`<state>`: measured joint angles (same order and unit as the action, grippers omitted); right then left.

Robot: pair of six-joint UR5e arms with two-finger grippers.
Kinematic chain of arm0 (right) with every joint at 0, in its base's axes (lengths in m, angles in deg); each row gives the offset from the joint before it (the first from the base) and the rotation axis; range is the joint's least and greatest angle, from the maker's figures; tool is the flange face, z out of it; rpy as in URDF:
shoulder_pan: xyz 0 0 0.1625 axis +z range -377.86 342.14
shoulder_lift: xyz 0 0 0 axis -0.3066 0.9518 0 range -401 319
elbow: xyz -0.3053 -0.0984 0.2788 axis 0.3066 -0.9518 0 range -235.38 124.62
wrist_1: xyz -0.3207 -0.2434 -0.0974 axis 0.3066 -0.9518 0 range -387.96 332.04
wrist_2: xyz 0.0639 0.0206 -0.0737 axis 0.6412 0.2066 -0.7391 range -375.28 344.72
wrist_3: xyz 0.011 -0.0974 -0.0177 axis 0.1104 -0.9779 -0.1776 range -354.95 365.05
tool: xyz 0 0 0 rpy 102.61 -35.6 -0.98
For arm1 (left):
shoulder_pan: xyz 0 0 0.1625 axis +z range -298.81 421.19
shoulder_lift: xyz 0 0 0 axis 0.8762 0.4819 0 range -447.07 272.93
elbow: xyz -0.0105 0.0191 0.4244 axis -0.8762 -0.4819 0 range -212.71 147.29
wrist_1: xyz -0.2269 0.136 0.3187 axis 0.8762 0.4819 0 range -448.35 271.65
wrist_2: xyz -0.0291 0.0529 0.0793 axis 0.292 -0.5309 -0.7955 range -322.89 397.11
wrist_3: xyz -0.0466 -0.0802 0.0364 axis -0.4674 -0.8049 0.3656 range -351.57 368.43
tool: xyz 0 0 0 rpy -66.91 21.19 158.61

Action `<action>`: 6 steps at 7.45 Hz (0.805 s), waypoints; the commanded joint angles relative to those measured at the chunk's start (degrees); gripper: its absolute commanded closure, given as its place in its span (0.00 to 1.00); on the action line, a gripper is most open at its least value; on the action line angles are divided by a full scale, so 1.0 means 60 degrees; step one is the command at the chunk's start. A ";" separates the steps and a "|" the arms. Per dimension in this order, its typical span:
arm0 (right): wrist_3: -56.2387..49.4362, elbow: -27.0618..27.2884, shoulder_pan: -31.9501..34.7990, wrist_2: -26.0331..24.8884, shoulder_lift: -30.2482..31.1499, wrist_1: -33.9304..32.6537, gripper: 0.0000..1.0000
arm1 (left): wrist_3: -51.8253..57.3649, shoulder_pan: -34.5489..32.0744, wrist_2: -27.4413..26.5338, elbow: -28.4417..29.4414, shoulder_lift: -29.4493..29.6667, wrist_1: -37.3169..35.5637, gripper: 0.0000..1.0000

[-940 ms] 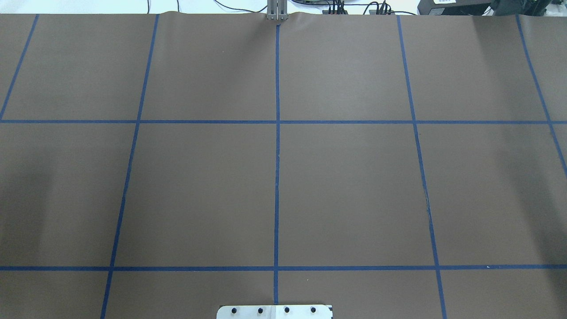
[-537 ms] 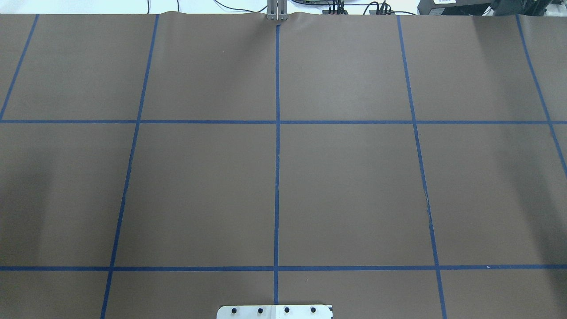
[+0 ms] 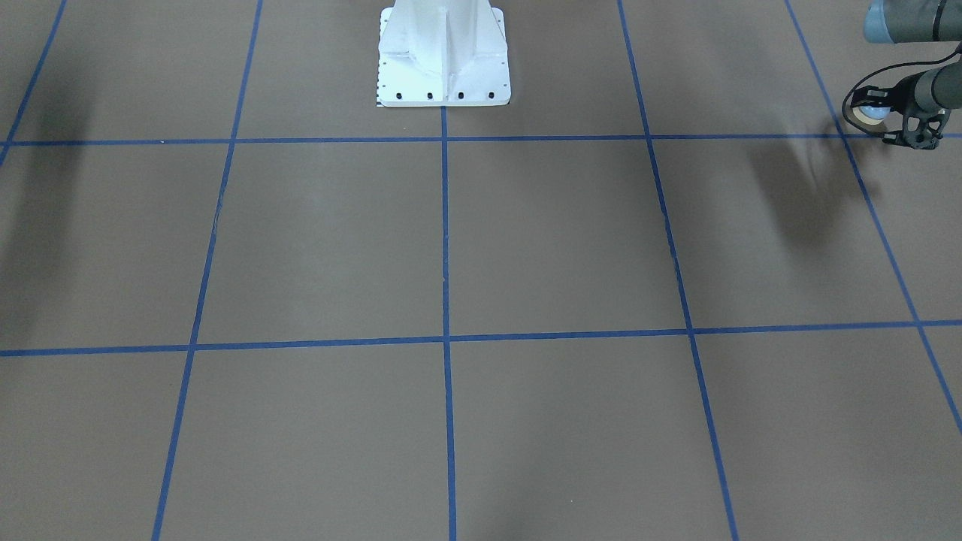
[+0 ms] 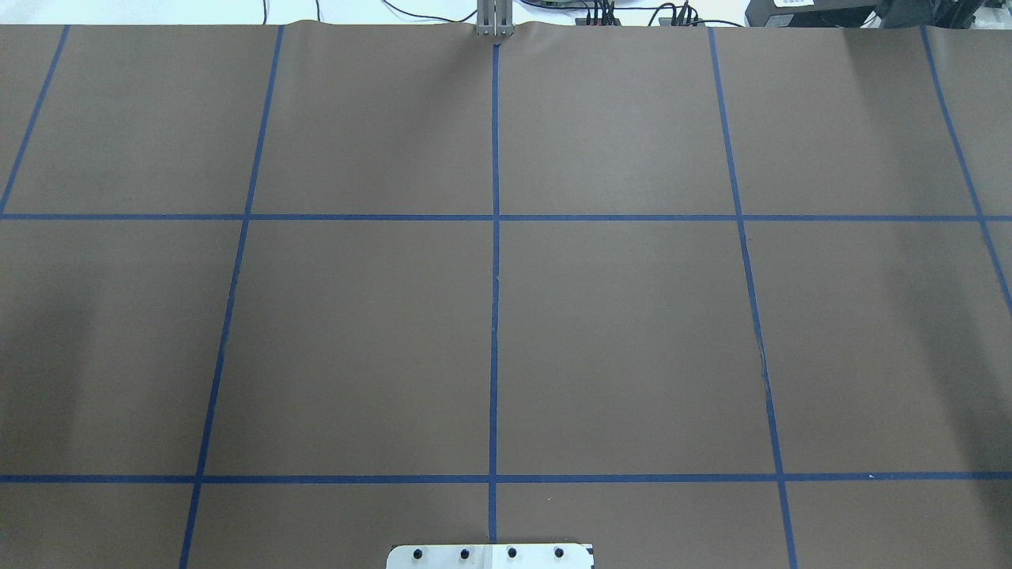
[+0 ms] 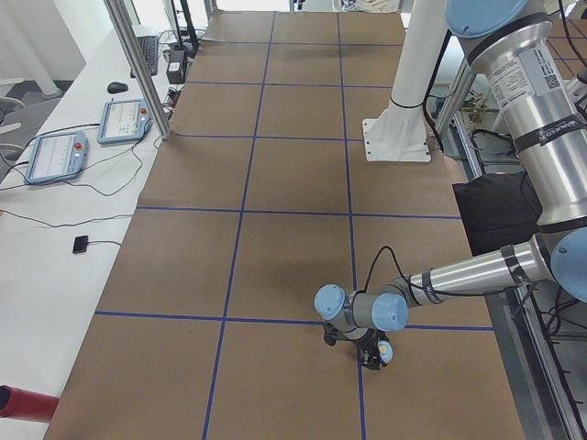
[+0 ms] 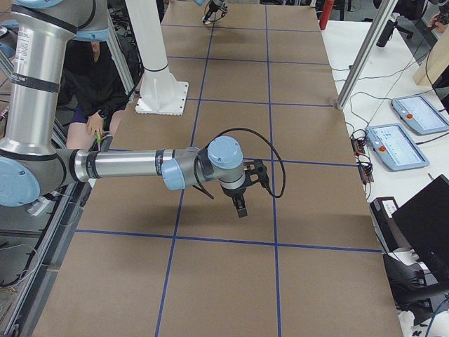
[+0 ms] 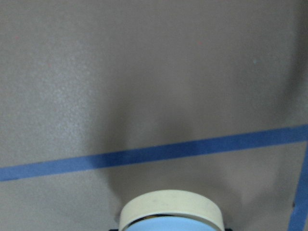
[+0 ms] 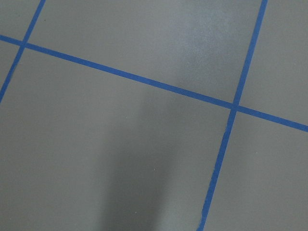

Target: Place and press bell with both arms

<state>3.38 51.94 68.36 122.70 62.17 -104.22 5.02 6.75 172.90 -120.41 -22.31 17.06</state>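
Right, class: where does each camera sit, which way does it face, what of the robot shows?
Front-facing: across the table, facing the pedestal; left gripper holding bell.
Overhead: behind robot, looking down; only pedestal's foot.
Left: table's end; left arm near.
Right: opposite end; right gripper near.
Left wrist: downward, bell at bottom.
Right wrist: taped table only.
Shared: bell, front-facing and left.

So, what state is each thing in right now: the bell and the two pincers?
Bell: held in the left pincer, still on the table.
Left pincer: shut on the bell.
Right pincer: over the table; open.
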 commanded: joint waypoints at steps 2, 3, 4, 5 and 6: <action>0.0000 0.0000 0.0000 0.0000 -0.0027 -0.0006 0.00 | -0.0046 -0.0053 0.0058 -0.1109 -0.0359 0.0069 0.64; 0.0000 0.0000 0.0000 -0.0014 -0.0041 -0.0006 0.00 | -0.0090 -0.0096 0.0073 -0.1695 -0.0406 -0.0091 0.64; 0.0000 0.0000 0.0000 0.0000 -0.0056 -0.0006 0.00 | -0.0091 -0.0126 0.0059 -0.2296 -0.0276 -0.0745 0.64; 0.0000 0.0000 0.0000 0.0000 -0.0056 -0.0006 0.00 | -0.0105 -0.0155 0.0030 -0.3070 -0.0028 -0.1854 0.64; 0.0000 0.0000 0.0000 0.0000 -0.0056 -0.0006 0.00 | -0.0105 -0.0373 0.0015 -0.3658 0.0540 -0.2982 0.64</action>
<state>3.38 51.94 68.36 122.69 61.86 -104.25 4.44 5.60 173.13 -137.33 -22.25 7.21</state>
